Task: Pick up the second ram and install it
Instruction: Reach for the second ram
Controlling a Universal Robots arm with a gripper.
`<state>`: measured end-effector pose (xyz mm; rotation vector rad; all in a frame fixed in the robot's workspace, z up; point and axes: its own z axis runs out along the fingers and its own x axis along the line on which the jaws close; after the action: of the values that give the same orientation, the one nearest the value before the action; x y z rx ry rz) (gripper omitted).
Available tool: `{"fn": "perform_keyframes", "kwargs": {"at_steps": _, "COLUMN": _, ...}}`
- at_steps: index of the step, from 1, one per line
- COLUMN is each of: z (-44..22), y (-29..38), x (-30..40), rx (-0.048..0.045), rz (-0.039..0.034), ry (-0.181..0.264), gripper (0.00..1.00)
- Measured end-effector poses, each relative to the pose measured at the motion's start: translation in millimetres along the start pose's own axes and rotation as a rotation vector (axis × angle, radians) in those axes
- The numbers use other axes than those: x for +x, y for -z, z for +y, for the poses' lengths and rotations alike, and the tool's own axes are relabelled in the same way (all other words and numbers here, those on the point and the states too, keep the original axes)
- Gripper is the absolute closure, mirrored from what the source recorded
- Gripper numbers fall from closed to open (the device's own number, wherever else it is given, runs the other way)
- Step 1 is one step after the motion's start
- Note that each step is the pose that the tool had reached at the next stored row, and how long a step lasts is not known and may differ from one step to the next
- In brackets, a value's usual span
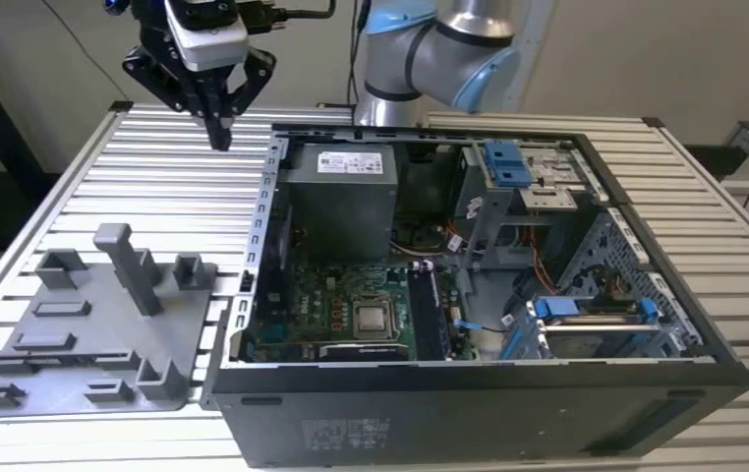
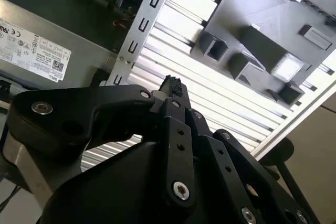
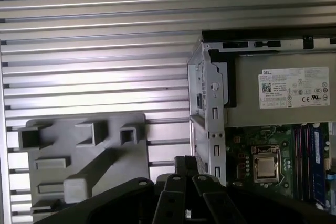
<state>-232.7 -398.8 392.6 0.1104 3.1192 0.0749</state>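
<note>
black gripper point(image 1: 221, 141) pressed together, hanging over the slatted metal desk point(image 1: 151, 187), beside the open dark computer case point(image 1: 480, 413).

The slatted metal table point(image 1: 151, 187) carries a grey plastic fixture point(image 1: 86, 334) beside an open computer case point(image 1: 480, 423).

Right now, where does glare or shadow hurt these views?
Second wrist view: glare whitens the ribbed aluminium table slats and one block of the grey plastic fixture tray. First wrist view: the black tool sits dark. Exterior view: the open black computer case is shadowed inside.
</note>
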Motion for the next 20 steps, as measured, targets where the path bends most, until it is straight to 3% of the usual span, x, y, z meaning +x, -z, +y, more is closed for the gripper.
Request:
{"fn": "perform_keyframes", "kwargs": {"at_steps": 9, "z": -1.8, "y": 0.4, "x": 25.2, "rx": 0.0000, "rz": 0.0003, "ry": 0.000, "gripper": 0.89}}
{"fn": "perform_keyframes", "kwargs": {"at_steps": 20, "z": -3.6, "y": 0.9, "x": 51.0, "rx": 0.0003, "rz": 0.0035, "ry": 0.000, "gripper": 0.89}}
